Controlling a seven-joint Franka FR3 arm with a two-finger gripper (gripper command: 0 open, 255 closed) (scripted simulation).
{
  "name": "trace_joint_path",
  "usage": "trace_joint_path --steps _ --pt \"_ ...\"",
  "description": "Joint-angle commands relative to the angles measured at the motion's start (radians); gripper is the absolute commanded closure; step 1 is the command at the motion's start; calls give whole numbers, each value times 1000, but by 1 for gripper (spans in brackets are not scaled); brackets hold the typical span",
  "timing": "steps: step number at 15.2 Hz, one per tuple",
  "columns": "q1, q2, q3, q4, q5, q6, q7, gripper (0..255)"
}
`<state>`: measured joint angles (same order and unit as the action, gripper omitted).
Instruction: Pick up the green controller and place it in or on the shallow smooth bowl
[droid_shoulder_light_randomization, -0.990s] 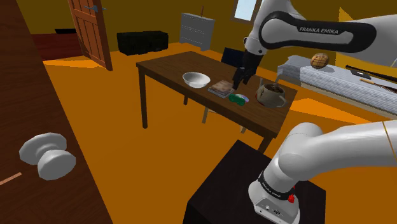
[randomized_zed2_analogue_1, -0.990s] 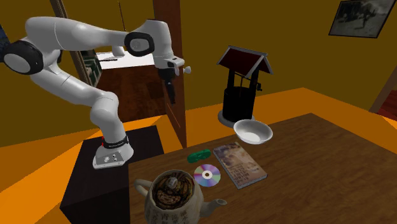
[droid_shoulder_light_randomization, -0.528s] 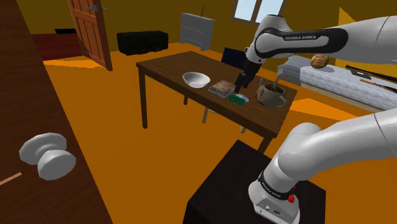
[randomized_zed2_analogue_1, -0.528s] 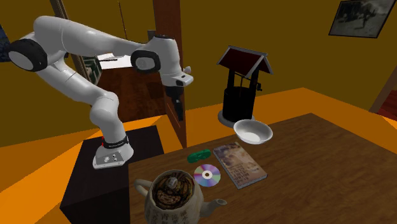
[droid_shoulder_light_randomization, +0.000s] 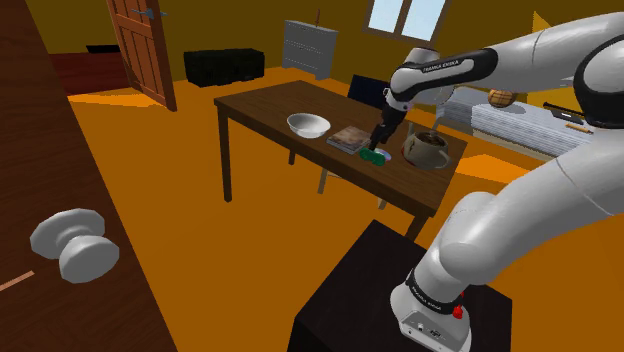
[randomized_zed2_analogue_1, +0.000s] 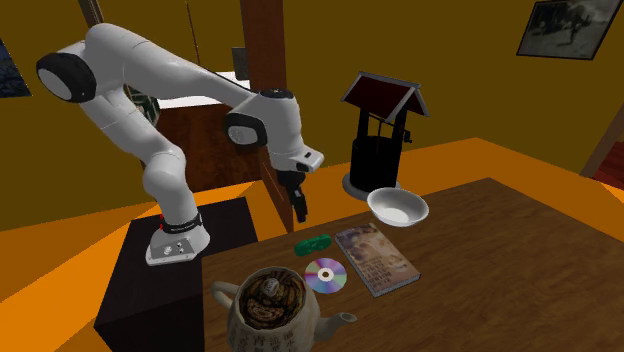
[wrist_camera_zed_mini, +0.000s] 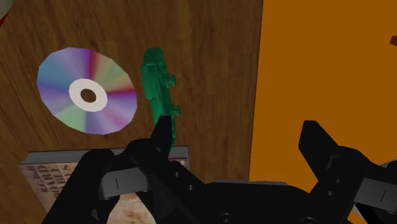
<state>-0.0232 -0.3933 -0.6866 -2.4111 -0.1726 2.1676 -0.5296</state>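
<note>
The green controller (randomized_zed2_analogue_1: 313, 243) lies flat on the brown wooden table (randomized_zed2_analogue_1: 500, 260), close to the table's edge nearest the stand. It also shows in the shoulder view (droid_shoulder_light_randomization: 372, 155) and in the wrist view (wrist_camera_zed_mini: 159, 89). My gripper (randomized_zed2_analogue_1: 300, 218) hangs a little above it, pointing down, fingers open and touching nothing. In the wrist view the gripper (wrist_camera_zed_mini: 236, 127) stands partly past the table edge, one finger tip over the controller's end. The shallow white bowl (randomized_zed2_analogue_1: 397, 207) sits empty farther along the table, beyond the book (droid_shoulder_light_randomization: 308, 125).
A shiny disc (wrist_camera_zed_mini: 86, 91) lies right beside the controller, and a book (randomized_zed2_analogue_1: 375, 258) next to the disc. A large teapot (randomized_zed2_analogue_1: 268, 305) stands near the table's corner. A dark wishing-well model (randomized_zed2_analogue_1: 380, 135) stands behind the bowl. Orange floor (wrist_camera_zed_mini: 318, 57) shows past the table edge.
The arm has swung down and toward the table, bringing the gripper from high above to just over the controller. The fingers stayed open. Nothing on the table moved.
</note>
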Motion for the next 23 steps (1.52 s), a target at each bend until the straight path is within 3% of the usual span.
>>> trace_joint_path --steps 1,5,13,21,22,23 --pt "28 82 -70 28 49 49 -83 0" --pt "97 282 -206 112 236 112 -289 0" --pt "111 399 -218 84 375 204 -391 0" --pt "110 399 -217 84 375 204 -390 0" --pt "110 399 -217 84 375 204 -390 255" --pt "110 399 -217 84 375 204 -390 255"
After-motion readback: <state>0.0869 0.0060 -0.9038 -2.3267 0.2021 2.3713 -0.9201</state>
